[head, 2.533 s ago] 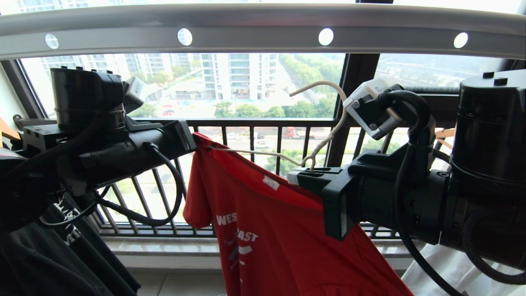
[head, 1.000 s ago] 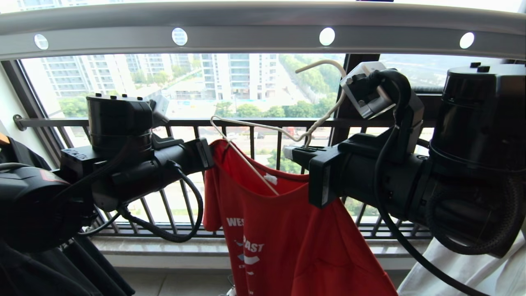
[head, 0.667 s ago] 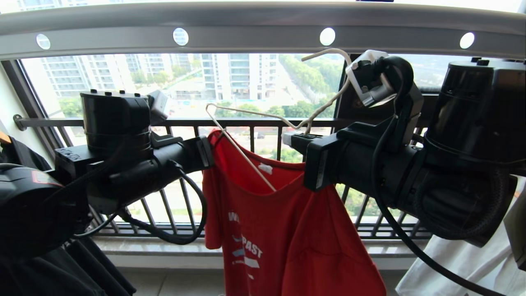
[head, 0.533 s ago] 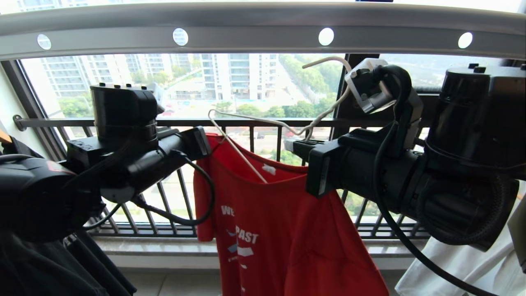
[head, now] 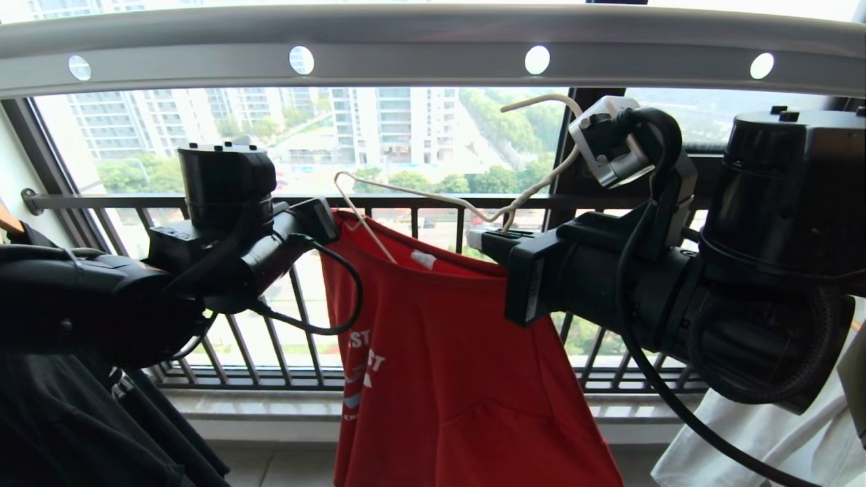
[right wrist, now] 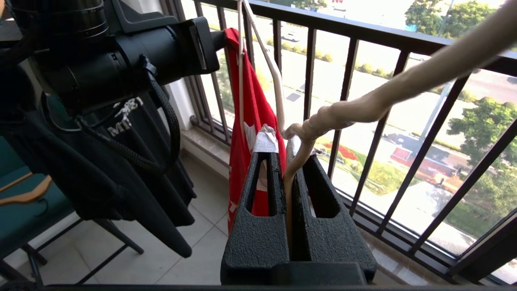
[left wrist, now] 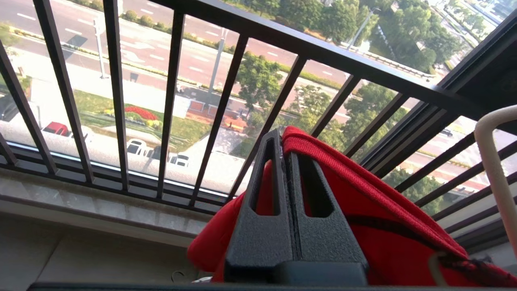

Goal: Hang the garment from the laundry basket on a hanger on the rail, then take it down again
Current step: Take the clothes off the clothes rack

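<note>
Two end effectors grip at the same height below the long grey metal rail (head: 433, 51) with its row of round holes. The left end effector (left wrist: 286, 139) has its black fingers pressed together on the ribbed collar edge of the red short-sleeved T-shirt (head: 446, 352), holding that side of the neckline up and taut. The right end effector (right wrist: 287, 155) is clamped on the twisted neck of the thin off-white wire hanger (head: 467, 199), with the shirt's white neck label just beside its fingertips. The hanger's large hook (head: 541, 101) curves upward beneath the rail without touching it, and one wire shoulder runs toward the left end effector, its bent end standing bare above the collar while a lower wire slants down inside the neck opening. The shirt hangs between the two arms in front of the dark window railing (head: 419, 201). A black printed T-shirt (head: 74, 433) hangs at lower left, white fabric (head: 764, 446) at lower right.
</note>
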`<state>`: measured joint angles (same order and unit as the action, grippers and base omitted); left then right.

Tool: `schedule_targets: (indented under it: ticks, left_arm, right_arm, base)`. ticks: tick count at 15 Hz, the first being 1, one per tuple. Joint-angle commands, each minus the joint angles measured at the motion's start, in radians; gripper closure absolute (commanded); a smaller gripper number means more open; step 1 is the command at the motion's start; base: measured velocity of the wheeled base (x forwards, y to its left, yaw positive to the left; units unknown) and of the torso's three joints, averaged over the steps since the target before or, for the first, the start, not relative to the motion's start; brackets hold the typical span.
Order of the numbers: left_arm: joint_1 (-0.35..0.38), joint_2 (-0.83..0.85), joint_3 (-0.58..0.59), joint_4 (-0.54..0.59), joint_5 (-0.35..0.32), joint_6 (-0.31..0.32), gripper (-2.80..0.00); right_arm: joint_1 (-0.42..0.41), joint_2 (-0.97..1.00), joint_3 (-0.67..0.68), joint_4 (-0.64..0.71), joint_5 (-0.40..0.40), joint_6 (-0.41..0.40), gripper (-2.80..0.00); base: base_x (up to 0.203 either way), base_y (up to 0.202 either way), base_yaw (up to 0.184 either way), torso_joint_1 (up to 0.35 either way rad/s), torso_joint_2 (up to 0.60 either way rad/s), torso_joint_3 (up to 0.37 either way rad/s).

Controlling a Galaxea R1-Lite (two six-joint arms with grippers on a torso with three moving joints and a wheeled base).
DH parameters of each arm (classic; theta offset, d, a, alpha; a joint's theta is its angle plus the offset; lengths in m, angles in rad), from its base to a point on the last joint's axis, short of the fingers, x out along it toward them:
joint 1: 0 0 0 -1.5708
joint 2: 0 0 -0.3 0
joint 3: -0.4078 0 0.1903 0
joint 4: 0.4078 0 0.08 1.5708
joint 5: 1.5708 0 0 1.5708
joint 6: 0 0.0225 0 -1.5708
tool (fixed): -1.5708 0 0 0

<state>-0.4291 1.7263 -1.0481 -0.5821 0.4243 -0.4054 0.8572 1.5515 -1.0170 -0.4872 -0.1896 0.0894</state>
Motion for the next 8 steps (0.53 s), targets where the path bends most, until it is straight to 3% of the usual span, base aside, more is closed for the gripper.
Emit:
schedule_targets:
  ticks: [1, 3, 6, 8]
  left_arm:
    - [0.001, 0.064, 0.009, -0.085, 0.004, -0.004, 0.0]
    - [0.001, 0.087, 0.022, -0.207, 0.004, -0.002, 0.0]
    - [0.01, 0.082, 0.025, -0.232, 0.001, -0.004, 0.0]
    - [0.01, 0.043, 0.066, -0.233, -0.07, -0.007, 0.0]
  right_arm:
    - [0.002, -0.004, 0.002, -0.005, 0.001, 0.001, 0.0]
    - [0.002, -0.016, 0.008, -0.002, 0.019, 0.0, 0.0]
    - [0.001, -0.022, 0.011, 0.003, 0.024, 0.0, 0.0]
    - [0.0, -0.016, 0.009, 0.004, 0.022, -0.002, 0.0]
  base:
    - [0.0, 0.0, 0.0, 0.0, 0.0, 0.0]
    - [0.0, 0.0, 0.0, 0.0, 0.0, 0.0]
    - [0.0, 0.0, 0.0, 0.0, 0.0, 0.0]
    - [0.0, 0.0, 0.0, 0.0, 0.0, 0.0]
